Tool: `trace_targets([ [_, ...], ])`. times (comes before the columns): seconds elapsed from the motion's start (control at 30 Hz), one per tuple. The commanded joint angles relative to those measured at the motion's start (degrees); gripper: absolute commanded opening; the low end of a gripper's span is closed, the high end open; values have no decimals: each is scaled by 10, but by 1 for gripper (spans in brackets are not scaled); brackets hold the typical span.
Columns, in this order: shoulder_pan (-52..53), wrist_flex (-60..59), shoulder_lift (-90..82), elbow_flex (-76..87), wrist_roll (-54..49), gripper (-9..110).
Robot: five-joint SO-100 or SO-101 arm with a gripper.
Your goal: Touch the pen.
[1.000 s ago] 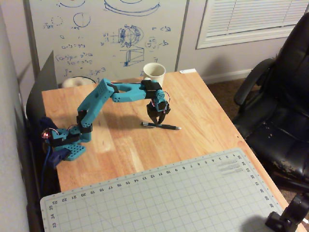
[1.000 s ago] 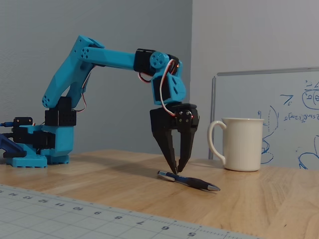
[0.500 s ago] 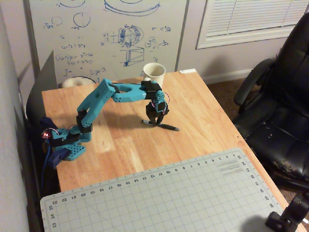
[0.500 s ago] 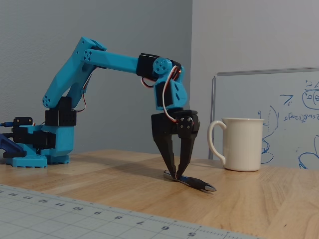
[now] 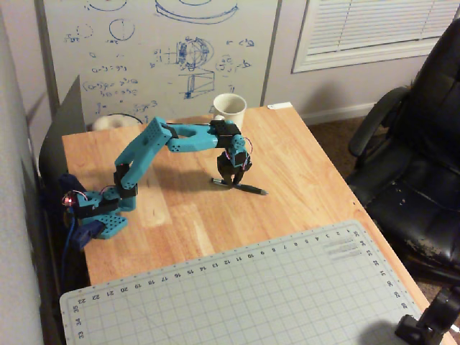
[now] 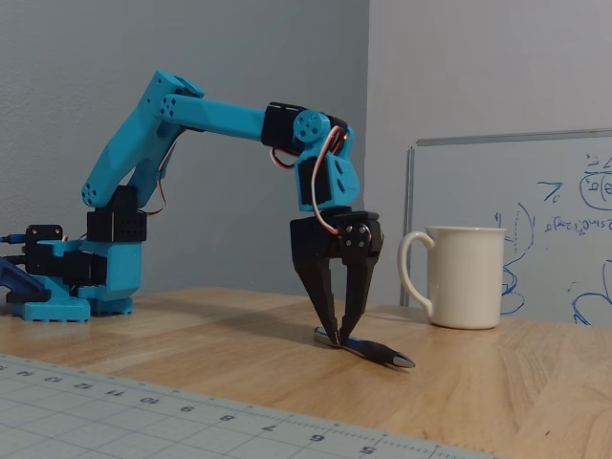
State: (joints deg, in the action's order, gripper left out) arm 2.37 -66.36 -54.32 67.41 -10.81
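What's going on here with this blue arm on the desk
A blue robot arm is reaching down to a dark pen lying on the wooden table. Its gripper points straight down, black fingers nearly together, with the tips right at the pen near one end, apparently touching it. A cream mug stands apart behind, and a cutting mat lies in front.

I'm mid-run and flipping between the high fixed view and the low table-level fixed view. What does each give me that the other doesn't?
Only the high view: the office chair, the pen's direction across the table, and the whole cutting mat.

Only the low view: the end effector tips meeting the pen at table height, and the mug's handle.

Both: arm, pen, cream mug, whiteboard.
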Motion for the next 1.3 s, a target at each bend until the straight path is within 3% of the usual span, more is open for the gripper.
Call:
trace_targets([
  [0.0,-6,5,-68,-50,4,1],
  [0.7,-19,5,-115,-51,4,1],
  [1.27,-20,5,-58,-51,4,1],
])
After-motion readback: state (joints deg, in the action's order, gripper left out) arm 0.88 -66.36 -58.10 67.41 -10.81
